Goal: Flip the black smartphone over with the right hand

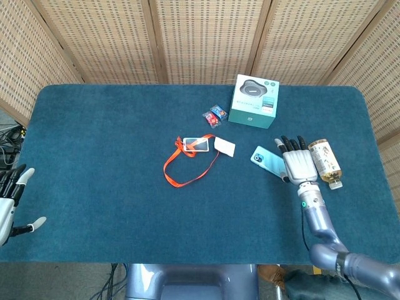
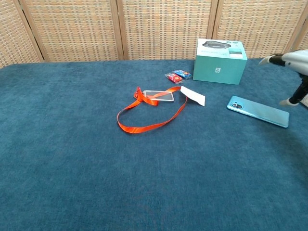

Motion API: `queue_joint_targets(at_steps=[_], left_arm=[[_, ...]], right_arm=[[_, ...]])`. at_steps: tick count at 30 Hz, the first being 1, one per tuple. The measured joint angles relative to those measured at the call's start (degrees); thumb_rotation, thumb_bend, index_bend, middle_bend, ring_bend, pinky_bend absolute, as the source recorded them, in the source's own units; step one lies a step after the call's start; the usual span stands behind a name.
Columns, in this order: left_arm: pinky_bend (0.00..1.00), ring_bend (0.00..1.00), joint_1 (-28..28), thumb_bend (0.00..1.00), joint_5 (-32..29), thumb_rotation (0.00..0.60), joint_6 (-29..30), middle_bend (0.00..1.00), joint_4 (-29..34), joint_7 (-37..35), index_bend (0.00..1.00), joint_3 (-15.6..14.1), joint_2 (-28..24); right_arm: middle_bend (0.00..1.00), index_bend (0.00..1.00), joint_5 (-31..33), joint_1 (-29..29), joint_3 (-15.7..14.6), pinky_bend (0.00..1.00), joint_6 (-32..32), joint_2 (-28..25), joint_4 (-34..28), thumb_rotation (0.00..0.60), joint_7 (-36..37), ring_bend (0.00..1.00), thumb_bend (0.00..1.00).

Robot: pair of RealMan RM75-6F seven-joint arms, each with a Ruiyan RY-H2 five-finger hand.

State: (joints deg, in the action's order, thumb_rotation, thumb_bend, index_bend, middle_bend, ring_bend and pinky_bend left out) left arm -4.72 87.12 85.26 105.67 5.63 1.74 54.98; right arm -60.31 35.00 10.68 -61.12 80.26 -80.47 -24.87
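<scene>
The smartphone (image 2: 258, 111) lies flat on the blue cloth with its teal back and camera lens facing up; in the head view the smartphone (image 1: 264, 160) sits just left of my right hand. My right hand (image 1: 299, 163) hovers above the phone's right end, fingers spread, holding nothing. In the chest view the right hand (image 2: 293, 67) shows only partly at the right edge, lifted above the table. My left hand (image 1: 7, 206) hangs open off the table's left edge, far from the phone.
A teal product box (image 1: 253, 100) stands behind the phone. A bottle (image 1: 325, 162) lies just right of my right hand. An orange lanyard with a clear badge (image 1: 194, 152), a white card (image 1: 225, 146) and small wrapped sweets (image 1: 214, 114) lie mid-table.
</scene>
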Motion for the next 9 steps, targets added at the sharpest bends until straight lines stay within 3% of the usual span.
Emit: queue_joint_targets(at_steps=[6,9], left_arm=[[0.00,0.00,0.4,0.00,1.2,0.600,0.5,0.00,-0.1,-0.4,0.00,-0.6,0.2],[0.00,0.00,0.7,0.00,2.2,0.600,1.3,0.00,-0.2,-0.5,0.00,-0.8,0.4]], right_arm=[[0.00,0.00,-11.0,-7.4,-3.0,0.00,-8.2,-11.0,-9.1,0.600,12.8,0.00,0.03],[0.00,0.00,-15.7,-12.0,-5.4,0.00,-13.2,-13.3,-11.2,0.600,18.2,0.00,0.02]])
